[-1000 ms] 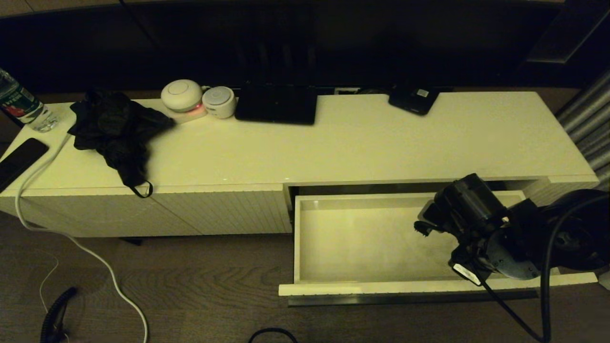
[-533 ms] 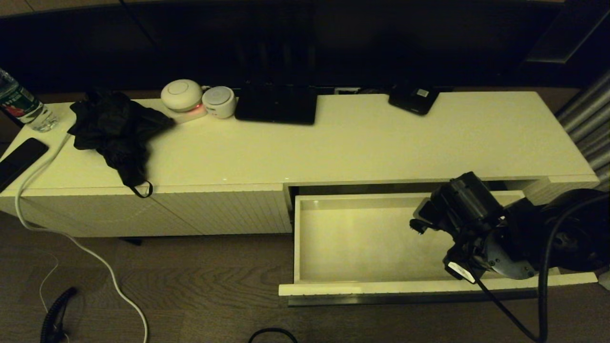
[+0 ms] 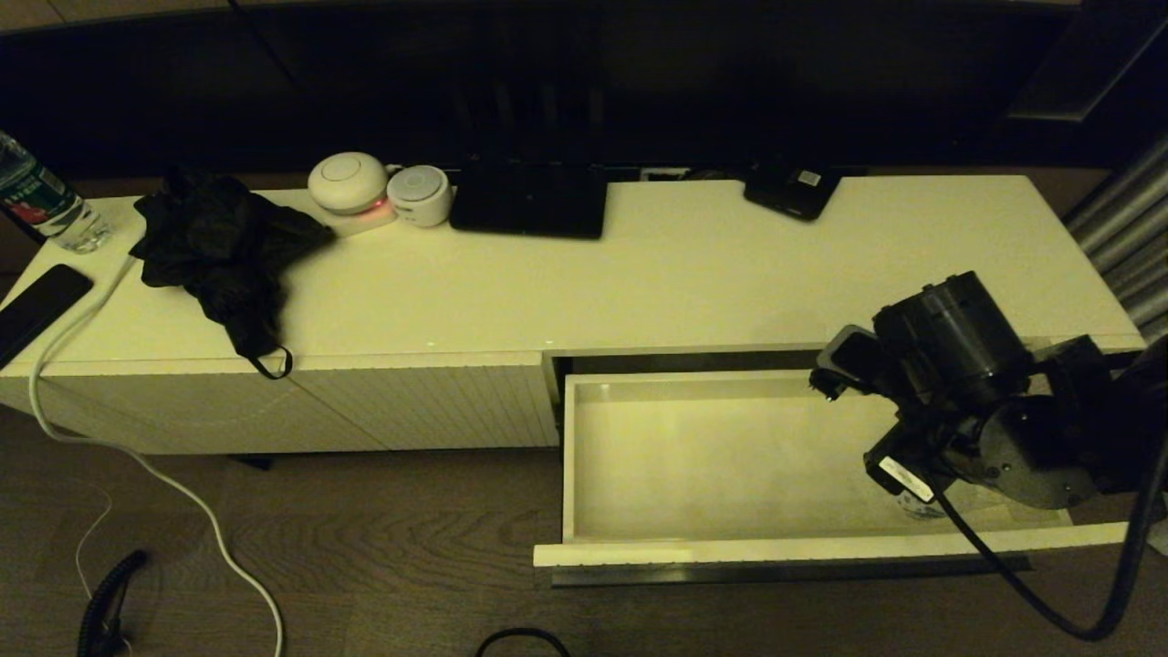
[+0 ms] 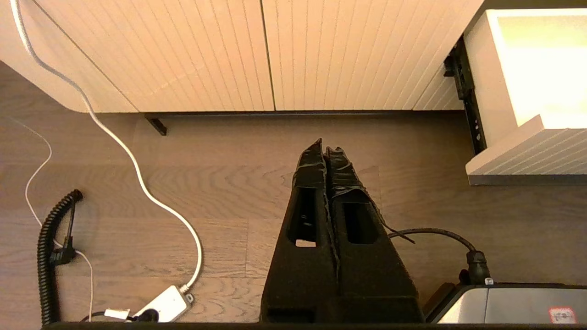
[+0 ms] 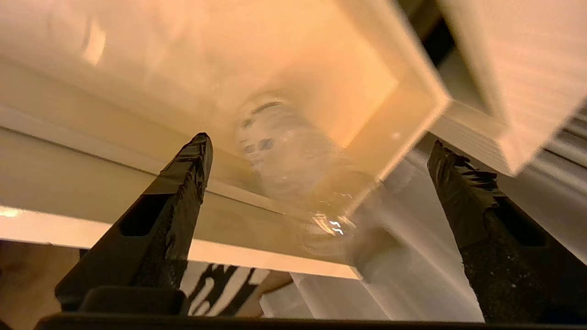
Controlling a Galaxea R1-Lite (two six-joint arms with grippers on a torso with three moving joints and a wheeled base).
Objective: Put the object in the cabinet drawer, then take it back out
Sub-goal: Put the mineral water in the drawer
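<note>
The cabinet drawer (image 3: pixel 776 550) is pulled out, white inside. In its front right corner is the clear, ridged object (image 3: pixel 920 504), mostly hidden under my right arm in the head view. The right wrist view shows the object (image 5: pixel 289 156) blurred, its patterned band at the far end and its narrow end toward the camera. My right gripper (image 5: pixel 318 141) hangs above it, open wide, with both fingers apart from it. I cannot tell whether the object stands or leans. My left gripper (image 4: pixel 323 147) is shut and empty, high over the floor left of the drawer (image 4: pixel 527 158).
On the cabinet top sit a bottle with a green-and-red label (image 3: pixel 36 201), a black cloth (image 3: pixel 219 246), a phone (image 3: pixel 36 306), two round white devices (image 3: pixel 347 182) and black boxes (image 3: pixel 529 205). A white cable (image 3: pixel 137 456) trails over the floor.
My right arm has risen and drawn back to the right, out of the drawer's middle. The object now shows in the drawer's front right corner.
</note>
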